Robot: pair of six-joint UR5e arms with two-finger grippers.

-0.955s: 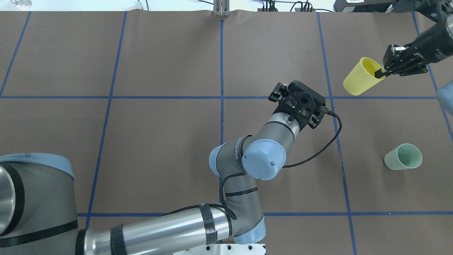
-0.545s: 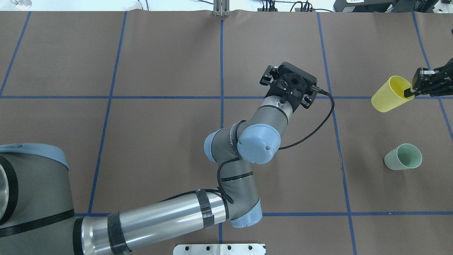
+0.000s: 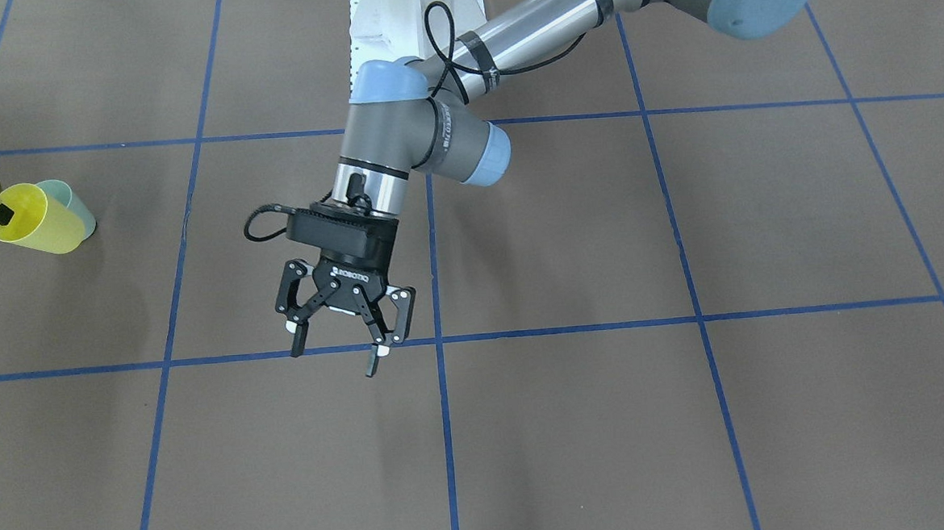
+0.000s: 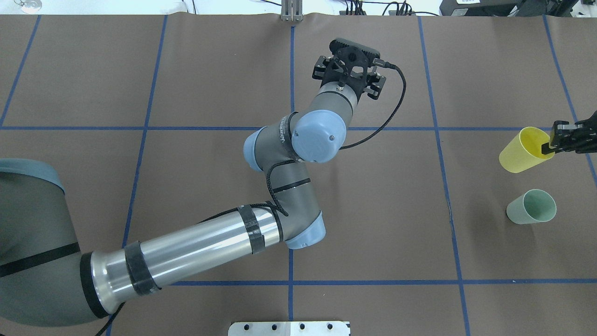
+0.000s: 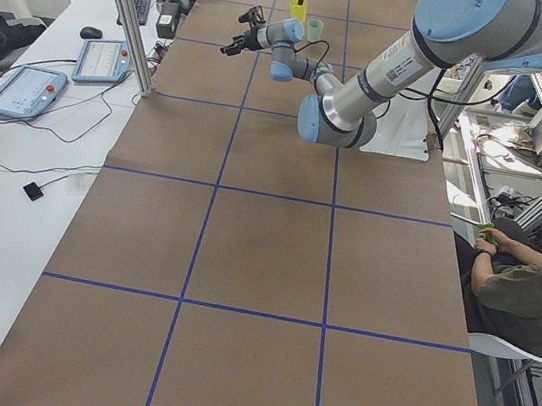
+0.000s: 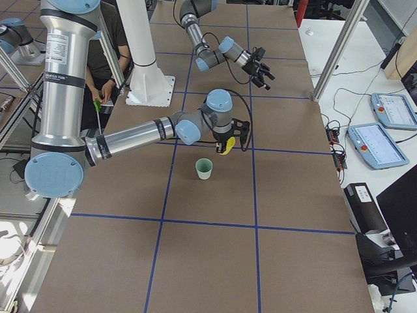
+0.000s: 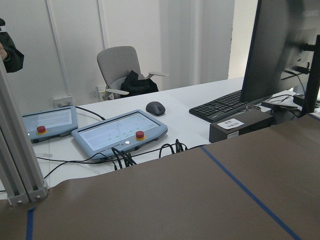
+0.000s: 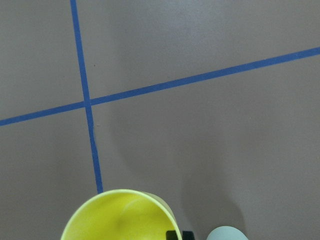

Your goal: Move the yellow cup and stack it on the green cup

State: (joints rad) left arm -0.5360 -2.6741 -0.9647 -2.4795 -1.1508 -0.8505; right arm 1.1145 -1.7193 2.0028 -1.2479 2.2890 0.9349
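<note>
Yellow cup point(image 4: 522, 151): lifted and tilted over the right part of the table point(image 4: 186, 70) | right gripper point(image 4: 548, 149): pinched on its rim, one finger inside | green cup point(image 4: 531, 206): upright on the same part, apart from yellow cup, nearer the robot's side | left gripper point(image 3: 334, 359): spread wide, holding nothing, toward the far edge

The left arm stretches forward with a bent elbow; the left gripper point(image 3: 334, 359) tilts down and away from the base, fingers spread wide — nothing between them. The right gripper point(image 4: 546, 148) pinches the yellow cup point(image 4: 517, 154) by its rim.
</note>
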